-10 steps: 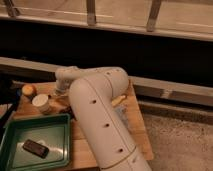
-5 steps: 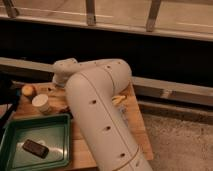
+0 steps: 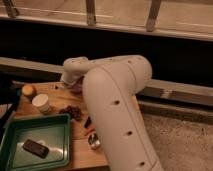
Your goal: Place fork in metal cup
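Observation:
The metal cup [image 3: 94,142] is small and shiny and stands near the front edge of the wooden table [image 3: 57,92], just right of the green tray. The fork does not show; my arm may hide it. My big white arm [image 3: 115,100] reaches from the right across the table. The gripper [image 3: 66,85] is at the arm's end, low over the far part of the table, next to a purplish thing [image 3: 78,89] that is mostly hidden by the arm.
A green tray [image 3: 15,150] at the front left holds a dark flat object [image 3: 36,148]. A white cup [image 3: 41,102] and an orange-yellow item [image 3: 29,90] stand at the left. A dark cluster [image 3: 74,112], a black piece [image 3: 87,121] and an orange bit [image 3: 89,131] lie mid-table.
My arm has shifted and its elbow has risen, uncovering the mid-table items and the metal cup. The wrist stays over the far part of the table.

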Robot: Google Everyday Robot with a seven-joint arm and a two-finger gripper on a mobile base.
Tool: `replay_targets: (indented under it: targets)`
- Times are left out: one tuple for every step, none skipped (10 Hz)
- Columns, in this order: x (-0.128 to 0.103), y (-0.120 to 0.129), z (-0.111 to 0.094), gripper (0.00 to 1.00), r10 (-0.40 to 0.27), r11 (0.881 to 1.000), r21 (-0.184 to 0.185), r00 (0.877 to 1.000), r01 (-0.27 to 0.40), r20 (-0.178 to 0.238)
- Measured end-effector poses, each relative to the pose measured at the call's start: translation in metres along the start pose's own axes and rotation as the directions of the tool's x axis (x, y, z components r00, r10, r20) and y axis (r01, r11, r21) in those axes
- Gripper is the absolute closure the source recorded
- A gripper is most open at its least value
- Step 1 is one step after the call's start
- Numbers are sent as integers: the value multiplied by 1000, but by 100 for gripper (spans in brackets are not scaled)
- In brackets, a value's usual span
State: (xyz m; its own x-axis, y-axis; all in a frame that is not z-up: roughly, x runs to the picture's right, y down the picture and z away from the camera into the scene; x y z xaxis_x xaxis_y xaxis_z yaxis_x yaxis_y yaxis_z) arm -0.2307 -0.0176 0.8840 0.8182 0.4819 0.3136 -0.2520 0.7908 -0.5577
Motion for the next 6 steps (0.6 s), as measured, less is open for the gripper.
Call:
replay_targets:
  targets:
    - [9,2,-16,100,26,1000,1,999,-26,25]
    - [18,4,-33,100,47,999,6,998,-47,49]
    - [20,10,-44,100,58,998,4,996,-58,67]
    - [18,18,-50,100,59,998,-1,995,-59,76]
    - [10,36,-60,100,59,998,-11,994,-58,90]
    - [6,44,-65,100,59,998,-16,993,-57,99]
